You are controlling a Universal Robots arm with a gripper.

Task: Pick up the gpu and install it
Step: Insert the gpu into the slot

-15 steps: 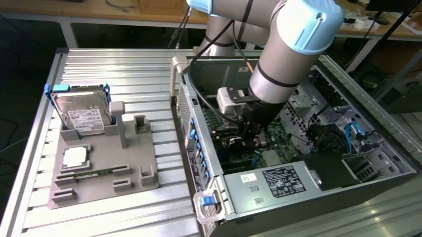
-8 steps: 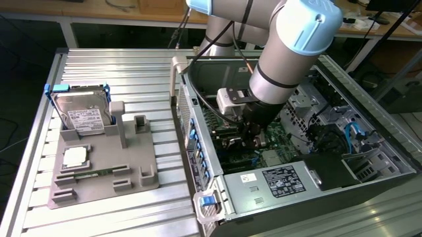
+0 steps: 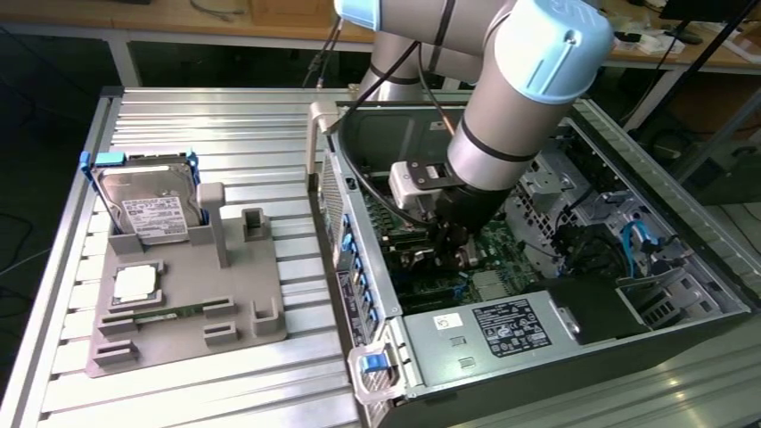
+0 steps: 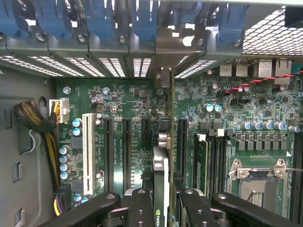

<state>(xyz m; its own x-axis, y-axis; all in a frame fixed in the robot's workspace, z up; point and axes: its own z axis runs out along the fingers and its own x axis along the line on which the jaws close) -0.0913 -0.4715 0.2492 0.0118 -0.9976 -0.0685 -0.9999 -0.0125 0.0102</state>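
Note:
My gripper [image 3: 447, 242] reaches down inside the open computer case [image 3: 594, 348], low over the green motherboard [image 4: 128, 101]. In the wrist view the gripper [image 4: 161, 210] is shut on the gpu [image 4: 161, 163], a thin dark card seen edge-on between the black fingers [image 4: 141, 208]. The card runs toward the case's rear wall, and its silver bracket [image 4: 164, 80] meets the slot openings under the blue clips [image 4: 142, 19]. It lies in line with the black expansion slots [image 4: 127, 146]. Whether its lower edge sits in a slot is hidden.
A white slot [image 4: 88, 151] and a braided cable bundle [image 4: 33, 120] lie to one side, the processor socket [image 4: 258, 182] to the other. Outside the case, a grey holder [image 3: 191, 303] carries the hard drive [image 3: 149, 209], a chip [image 3: 137, 283] and a green memory stick [image 3: 160, 314].

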